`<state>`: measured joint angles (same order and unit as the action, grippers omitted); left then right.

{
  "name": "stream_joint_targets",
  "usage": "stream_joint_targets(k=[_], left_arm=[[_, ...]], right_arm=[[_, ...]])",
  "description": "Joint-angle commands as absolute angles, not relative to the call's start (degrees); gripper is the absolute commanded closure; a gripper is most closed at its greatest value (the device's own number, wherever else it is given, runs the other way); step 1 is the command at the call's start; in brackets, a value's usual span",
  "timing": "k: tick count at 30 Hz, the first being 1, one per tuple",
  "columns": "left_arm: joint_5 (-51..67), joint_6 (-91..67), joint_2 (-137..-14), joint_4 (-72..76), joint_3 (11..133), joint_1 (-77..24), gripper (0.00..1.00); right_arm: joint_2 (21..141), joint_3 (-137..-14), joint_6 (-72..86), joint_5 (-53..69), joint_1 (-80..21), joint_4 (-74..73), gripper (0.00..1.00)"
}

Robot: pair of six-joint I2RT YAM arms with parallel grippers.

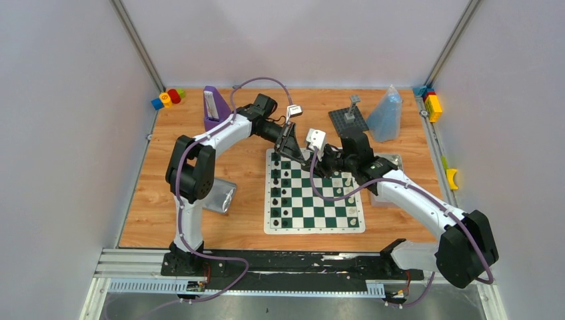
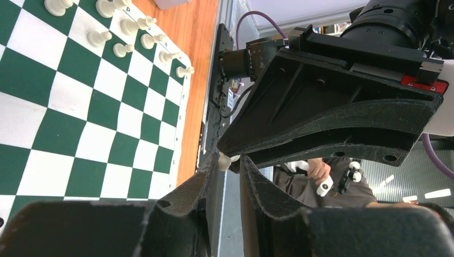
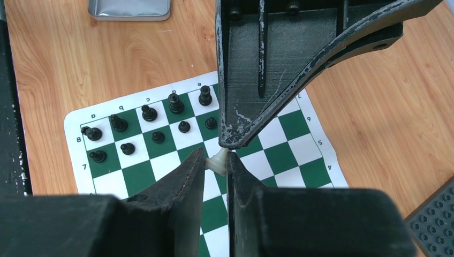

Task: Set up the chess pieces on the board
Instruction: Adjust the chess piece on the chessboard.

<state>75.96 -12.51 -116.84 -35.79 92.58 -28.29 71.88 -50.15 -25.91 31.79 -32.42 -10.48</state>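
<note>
The green and white board (image 1: 313, 229) lies mid-table. Black chess pieces (image 1: 280, 193) stand along its left columns, white ones (image 1: 350, 195) along its right. Both grippers meet tip to tip above the board's far edge. My left gripper (image 1: 301, 157) and my right gripper (image 1: 314, 161) both close on one small white piece, which is hidden in the top view. It sits between the left fingertips (image 2: 224, 160) and between the right fingertips (image 3: 217, 160). Black pieces (image 3: 150, 123) and white pieces (image 2: 123, 32) stand below.
A silver tin (image 1: 223, 197) sits left of the board and also shows in the right wrist view (image 3: 129, 8). A dark studded plate (image 1: 348, 120), a clear bag (image 1: 386, 113) and a purple object (image 1: 213, 107) stand at the back. Toy blocks (image 1: 168, 98) lie in the corners.
</note>
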Motion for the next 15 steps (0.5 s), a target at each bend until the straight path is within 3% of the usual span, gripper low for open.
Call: stream_joint_targets(k=[1, 15], left_arm=[[79.7, -12.7, -116.8, -35.3, 92.6, -29.0, 0.73], [79.5, -12.8, -116.9, -35.1, 92.5, -29.4, 0.85]], right_arm=[[70.8, -51.6, -25.4, 30.7, -32.4, -7.9, 1.00], [71.0, -51.5, -25.2, 30.1, -32.5, -7.6, 0.99]])
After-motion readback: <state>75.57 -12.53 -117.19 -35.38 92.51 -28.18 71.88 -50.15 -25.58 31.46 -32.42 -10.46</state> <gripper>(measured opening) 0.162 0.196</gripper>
